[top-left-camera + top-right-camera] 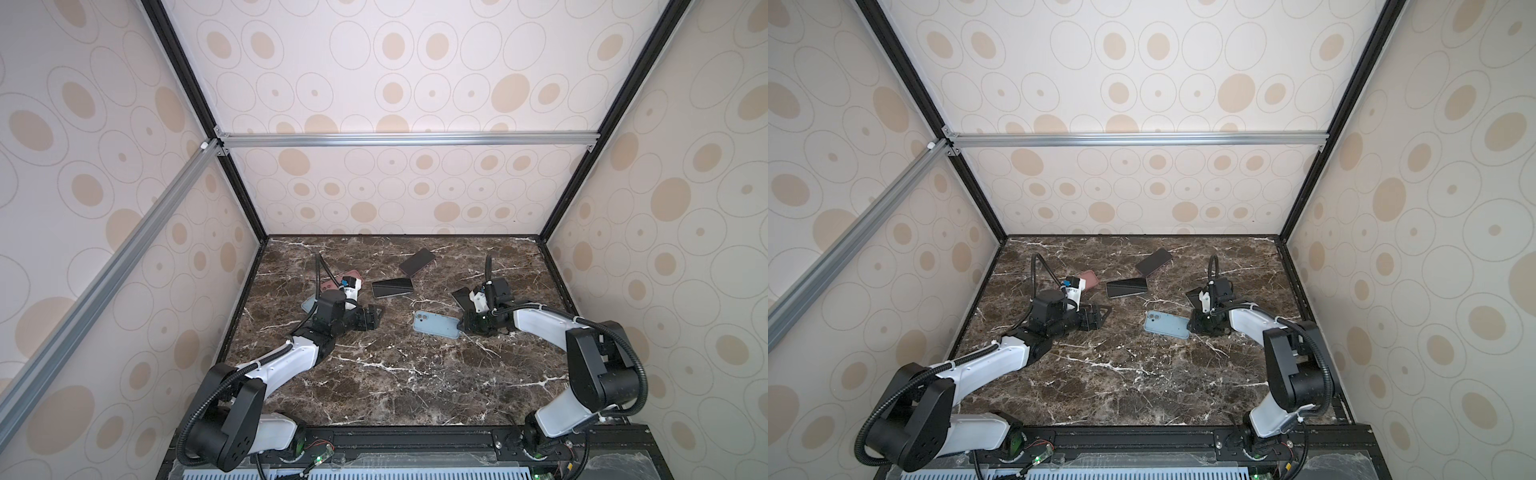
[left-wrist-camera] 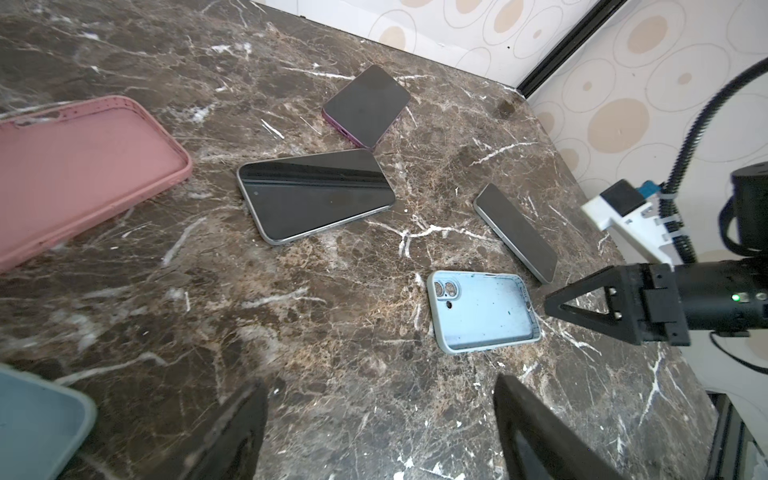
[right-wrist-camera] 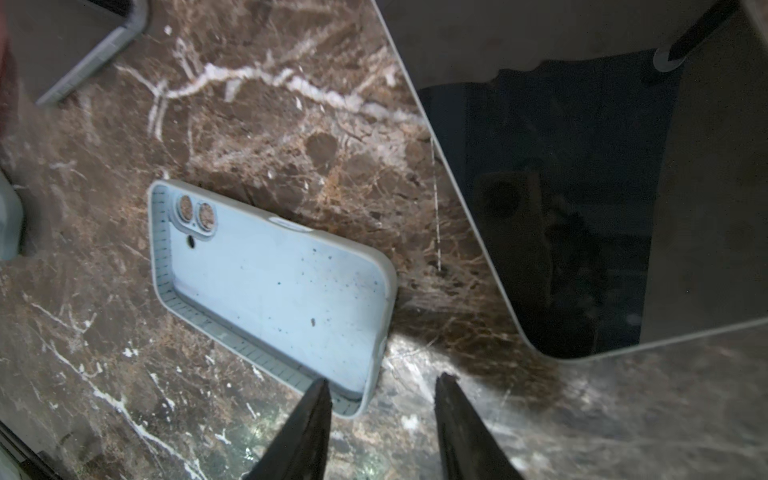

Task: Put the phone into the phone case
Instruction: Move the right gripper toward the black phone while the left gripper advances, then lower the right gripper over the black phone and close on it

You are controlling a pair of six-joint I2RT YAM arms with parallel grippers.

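Currently, the marble counter [image 1: 374, 374] carries three phones and three cases, all lying flat. A pink case [image 2: 83, 174] and a grey-blue case [image 2: 37, 419] lie on the left arm's side. A dark-screened phone [image 1: 392, 287] lies mid-counter, with a purple-edged phone [image 1: 417, 262] behind it. The task's light blue case [image 1: 436, 324] lies open side up and empty in front of the right arm. A silver-edged phone [image 2: 515, 232] lies screen up just beside it, not touching. No phone sits in any case, so insertion has not begun. Which phone fits the blue case cannot be told.

Hazards:
- A pinch on the thin end wall may buckle it or tip the case.
- A push may slide the case on the smooth counter into the silver-edged phone.
- A lift by one corner may let the case swing.
- A wrong phone will not seat.
- A phone lying flat offers little edge to grip and may skid.

The right gripper [image 3: 382, 376] stands partly open, at a moderate gap. It straddles one corner of the blue case's end wall, with one finger over the interior and the other outside above the counter. A gap shows between wall and outer finger, so nothing is held. Contact at the inner finger cannot be told. The left gripper [image 2: 380, 382] stands wide and empty over bare counter, apart from the blue case.
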